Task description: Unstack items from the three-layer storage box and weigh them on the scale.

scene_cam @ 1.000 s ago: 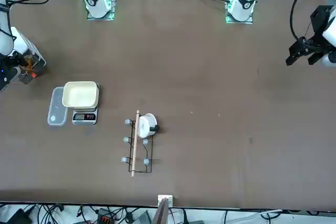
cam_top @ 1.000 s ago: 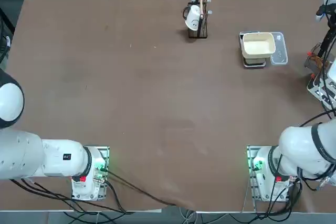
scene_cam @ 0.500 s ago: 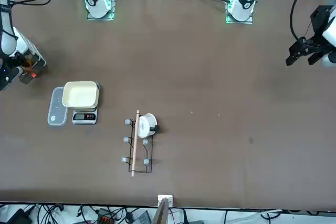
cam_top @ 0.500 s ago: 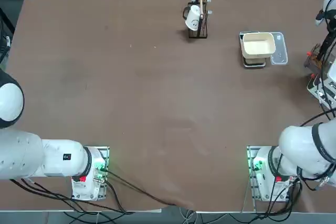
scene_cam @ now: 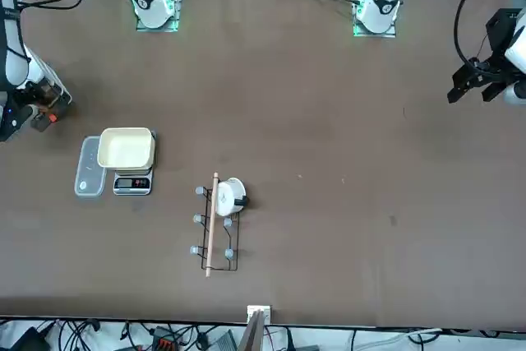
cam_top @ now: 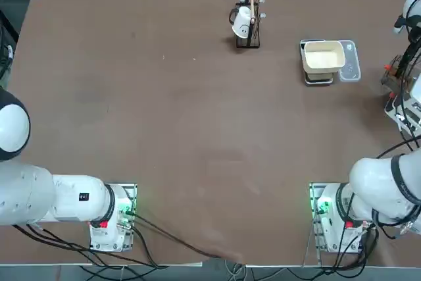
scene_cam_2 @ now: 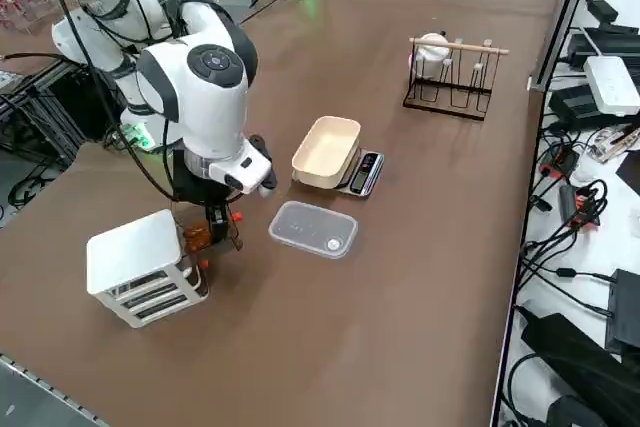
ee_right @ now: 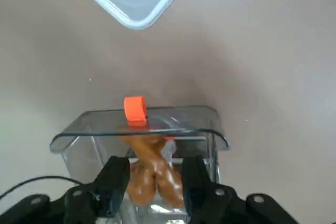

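Note:
In the right wrist view a clear drawer [ee_right: 207, 129] with an orange knob [ee_right: 135, 109] is pulled out, and a brown lumpy item [ee_right: 152, 179] lies in it. My right gripper [ee_right: 155, 162] is lowered into that drawer, open, one finger on each side of the brown item. From the right side, the gripper [scene_cam_2: 216, 224] hangs next to the white three-layer storage box [scene_cam_2: 135, 259]. The scale [scene_cam_2: 365, 173] carries a cream tray [scene_cam_2: 327, 150], with the translucent plate [scene_cam_2: 313, 229] lying in front of it. Overhead, the scale [cam_top: 319, 79] sits at the far right.
A dark wire cup stand [cam_top: 250, 36] with a white cup [cam_top: 242, 23] stands at the far middle of the table. The storage box sits close to the table's right edge [scene_cam_2: 60, 377]. Cables and equipment [scene_cam_2: 590, 77] line the floor beyond the far edge.
The right arm's upper part has shifted slightly at the table's right edge. The scale, tray, plate and cup stand have not moved.

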Robot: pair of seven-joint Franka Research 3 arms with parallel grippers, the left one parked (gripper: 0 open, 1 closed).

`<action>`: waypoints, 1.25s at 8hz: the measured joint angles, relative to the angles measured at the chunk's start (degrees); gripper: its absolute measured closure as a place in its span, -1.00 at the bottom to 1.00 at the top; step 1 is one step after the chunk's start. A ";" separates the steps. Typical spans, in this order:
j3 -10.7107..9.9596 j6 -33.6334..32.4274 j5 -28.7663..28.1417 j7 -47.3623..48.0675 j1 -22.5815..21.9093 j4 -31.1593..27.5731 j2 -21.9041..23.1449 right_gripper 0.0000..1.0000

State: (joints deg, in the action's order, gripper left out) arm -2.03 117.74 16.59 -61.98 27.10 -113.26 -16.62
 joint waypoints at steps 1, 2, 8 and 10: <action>0.00 1.43 0.00 0.00 0.13 -1.16 -0.01 -0.26; 0.00 2.42 0.00 0.00 0.46 -2.21 -0.02 -0.26; 0.05 4.85 0.00 0.02 1.36 -3.38 0.74 0.28; 0.28 3.73 -0.02 0.13 1.35 -3.32 1.45 0.28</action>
State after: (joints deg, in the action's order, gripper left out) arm -1.75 121.47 16.57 -61.85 28.45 -116.58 -15.17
